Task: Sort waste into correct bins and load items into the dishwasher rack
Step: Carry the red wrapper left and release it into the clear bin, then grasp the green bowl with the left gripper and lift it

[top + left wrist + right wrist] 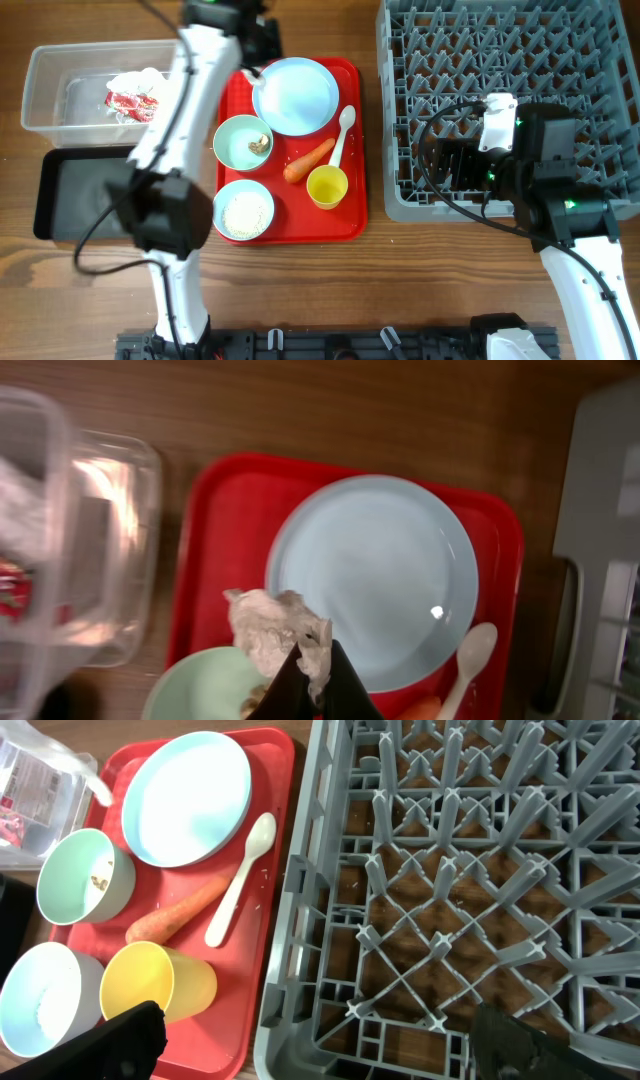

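The left gripper (pixel 312 685) is clamped on a crumpled white paper wad (pixel 272 628), ragged and creased, hanging over the rim of the light-blue plate (pixel 385 575). The right gripper (pixel 320 1035), jaws spread wide, hovers over the grey rack (pixel 450 870), right of that plate.

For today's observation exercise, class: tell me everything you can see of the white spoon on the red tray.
The white spoon looks like one piece of smooth plastic: oval bowl, slim handle. It lies flat on the red tray, slightly slanted, bowl close beside the right rim of the light-blue plate, handle pointing toward the yellow cup. The thin tip of the carrot reaches the handle; whether they touch is unclear. Nothing grips it.
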